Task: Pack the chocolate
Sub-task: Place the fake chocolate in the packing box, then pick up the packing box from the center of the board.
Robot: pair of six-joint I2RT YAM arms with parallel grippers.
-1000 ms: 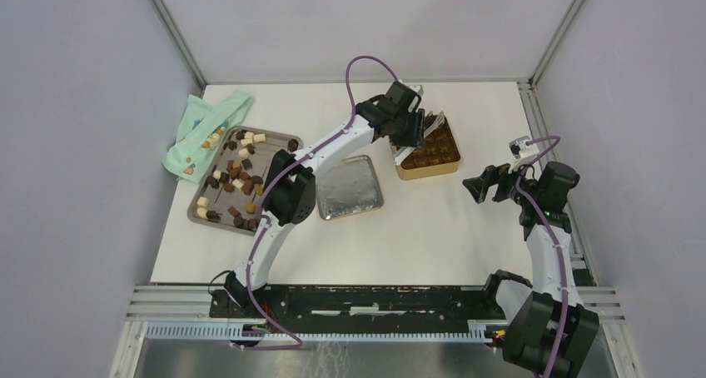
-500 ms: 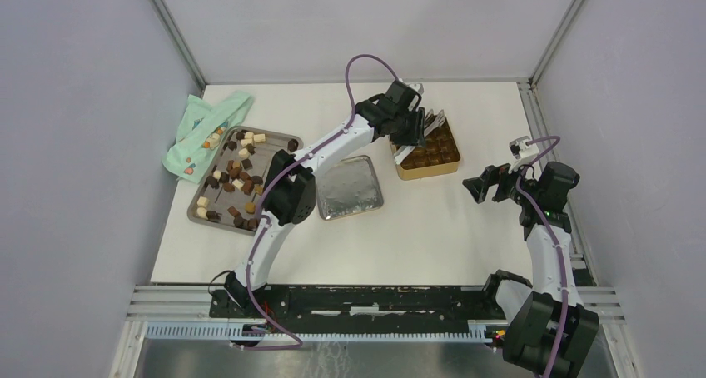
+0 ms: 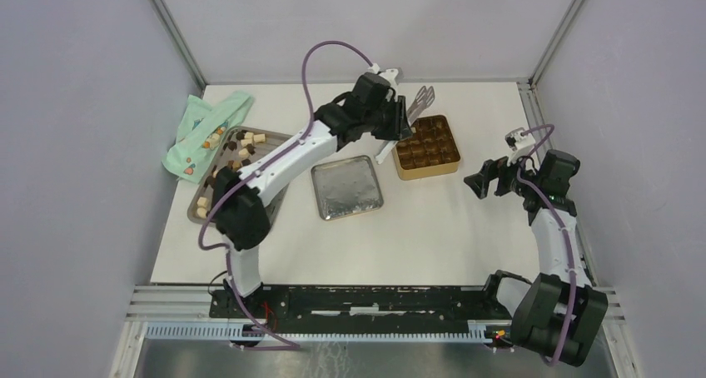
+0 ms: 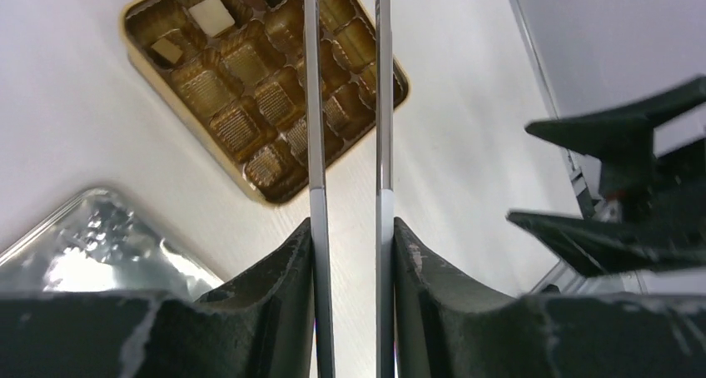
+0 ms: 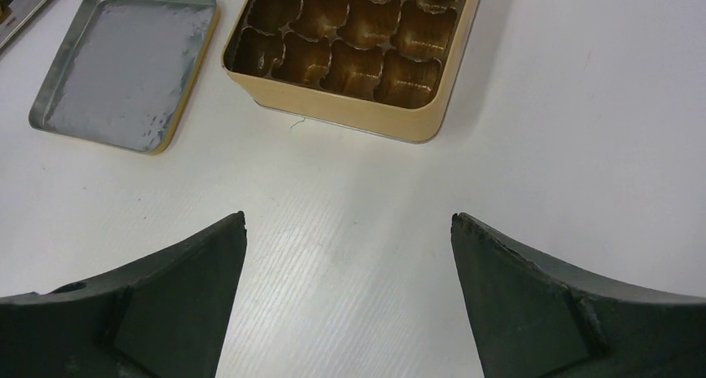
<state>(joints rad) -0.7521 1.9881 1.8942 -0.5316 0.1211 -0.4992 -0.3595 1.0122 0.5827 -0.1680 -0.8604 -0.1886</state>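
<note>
Chocolate pieces, dark brown, mid-brown and cream-white, lie scattered on a grey tray at the left. The gold tin stands at the back right. The left wrist view shows a cream-white piece and another piece in its compartments. My left gripper hangs just left of the tin, shut on the long metal tweezers, whose two arms stay apart. My right gripper hovers right of the tin, open and holding nothing.
The tin's silver lid lies upside down between the tray and the tin. A green cloth is bunched at the back left beside the tray. The enclosure's frame rails border the table.
My left arm has swung left and back, carrying the tweezers off the tin, which is now uncovered. The right arm shifted only slightly.
</note>
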